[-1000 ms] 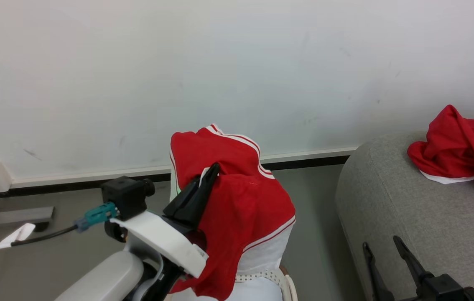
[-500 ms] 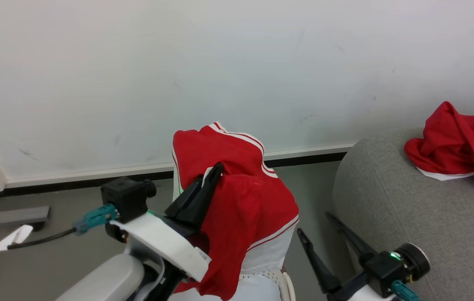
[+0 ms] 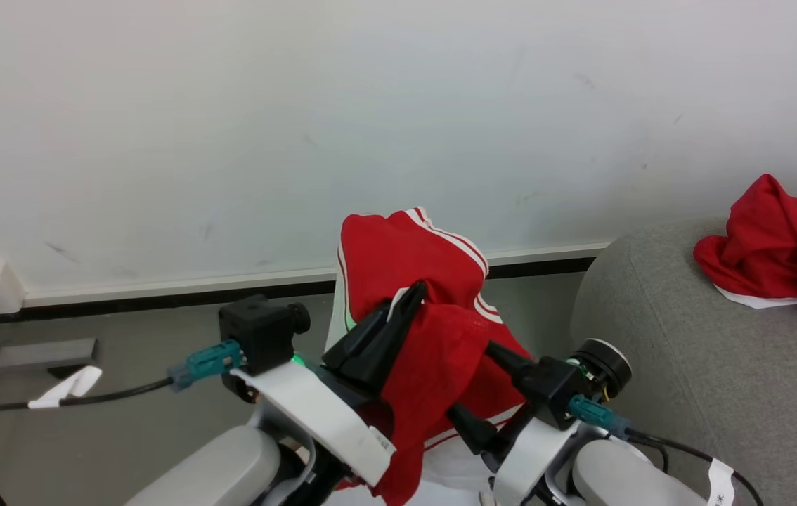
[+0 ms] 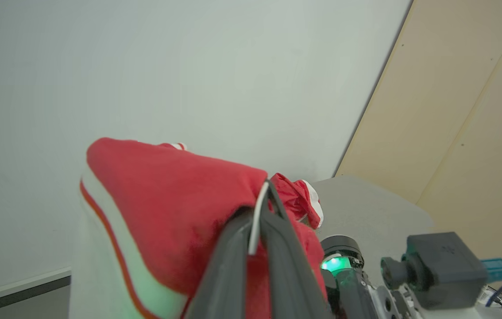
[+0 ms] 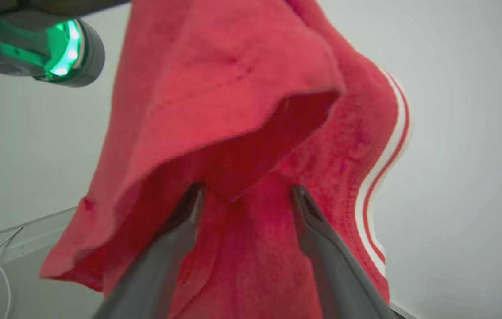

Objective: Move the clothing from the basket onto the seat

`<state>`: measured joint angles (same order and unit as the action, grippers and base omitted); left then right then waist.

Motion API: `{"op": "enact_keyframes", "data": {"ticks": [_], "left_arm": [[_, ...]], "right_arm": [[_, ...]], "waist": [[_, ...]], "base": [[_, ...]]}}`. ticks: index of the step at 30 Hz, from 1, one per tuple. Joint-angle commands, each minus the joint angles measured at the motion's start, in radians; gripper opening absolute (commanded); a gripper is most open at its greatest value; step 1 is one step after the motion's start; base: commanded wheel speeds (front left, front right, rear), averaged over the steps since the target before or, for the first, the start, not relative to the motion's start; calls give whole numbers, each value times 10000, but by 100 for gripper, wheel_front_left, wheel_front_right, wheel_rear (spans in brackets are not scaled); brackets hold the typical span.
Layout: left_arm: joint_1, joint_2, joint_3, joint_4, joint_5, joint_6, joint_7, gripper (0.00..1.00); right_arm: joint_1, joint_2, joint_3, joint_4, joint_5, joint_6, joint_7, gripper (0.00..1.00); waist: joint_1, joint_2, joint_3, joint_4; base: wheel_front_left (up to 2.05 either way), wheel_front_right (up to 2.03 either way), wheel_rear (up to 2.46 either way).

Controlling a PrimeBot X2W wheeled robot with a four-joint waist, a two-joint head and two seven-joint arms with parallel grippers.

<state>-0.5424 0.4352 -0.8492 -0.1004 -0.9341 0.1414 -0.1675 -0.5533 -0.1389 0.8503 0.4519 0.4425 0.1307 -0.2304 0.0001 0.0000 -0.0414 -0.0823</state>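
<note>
From the head view, the left gripper (image 3: 409,299) pinches the clothing (image 3: 405,246) up high, off to the left of the seat (image 3: 687,365), where another red garment (image 3: 778,246) already lies near the wall. The right gripper (image 3: 470,381) pokes into the hanging folds from the right. The two wrists sit close together, so I'd worry about them knocking if either swings.

In the left wrist view, the left gripper (image 4: 257,212) is pressed together on a thin bit of fabric with a white edge. Most of the clothing (image 4: 167,186) droops off to one side. A hold that small could slip, and the piece would drop back into the basket short of the seat (image 4: 366,199).

In the right wrist view, the right gripper (image 5: 246,197) is spread, its fingers (image 5: 189,212) either side of a red fold of the clothing (image 5: 233,88). Closing there might catch only one loose layer, or tug against the other grip.
</note>
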Motion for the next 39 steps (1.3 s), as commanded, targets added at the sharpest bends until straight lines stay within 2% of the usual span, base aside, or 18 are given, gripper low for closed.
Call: {"op": "enact_keyframes", "data": {"ticks": [1, 5, 6, 7, 11, 22, 23, 24, 25, 26, 39], "left_arm": [[-118, -93, -48, 14, 99, -87, 33, 0], [-183, -279, -195, 46, 19, -202, 85, 0], [-184, -313, -219, 56, 3, -235, 100, 0], [-190, -334, -253, 76, -11, -254, 118, 0], [-156, -321, -288, 176, -37, -236, 119, 0], [16, -119, -153, 387, 134, 34, -59, 0], [13, -107, -141, 412, 183, 75, -103, 7], [13, -90, -153, 451, 219, 96, -129, 34], [27, -85, -148, 476, 249, 127, -138, 74], [46, -89, -141, 504, 267, 151, -161, 100], [421, 14, -266, 1253, 459, 104, -496, 100]], "right_arm": [[-304, 89, 184, 319, 336, -1, -86, 100], [-789, 417, 731, 1172, 1085, -1, -202, 100], [-919, 461, 781, 1280, 1252, -1, -269, 27], [-1017, 495, 951, 1364, 1463, -1, -280, 0], [-1230, 533, 1200, 1376, 2141, -3, -355, 0], [-658, 150, 153, 547, 1941, -3, -359, 0], [-609, 120, 40, 493, 1918, -1, -359, 0], [-554, 88, -39, 462, 1897, -1, -358, 0], [-511, 56, -126, 429, 1870, -1, -354, 0], [-476, 30, -262, 393, 1851, -1, -354, 0], [12, -421, -1845, -166, 1344, -1, -355, 0]], "waist": [[-1, 0, -21, 56], [-1, 0, -91, 184], [-1, 0, -111, 219], [-1, 0, -128, 256], [-1, 0, -182, 339], [-1, 0, -76, 330], [-1, 0, -58, 331], [-1, 0, -40, 329], [-1, 0, -25, 325], [-1, 0, -10, 321], [-1, 0, 164, -12]], "base": [[0, 0, 0], [0, 0, 0], [0, 0, 0], [0, 0, 0], [0, 0, 0], [0, 0, 0], [0, 0, 0], [0, 0, 0], [0, 0, 0], [0, 0, 0], [0, 0, 0]]}}
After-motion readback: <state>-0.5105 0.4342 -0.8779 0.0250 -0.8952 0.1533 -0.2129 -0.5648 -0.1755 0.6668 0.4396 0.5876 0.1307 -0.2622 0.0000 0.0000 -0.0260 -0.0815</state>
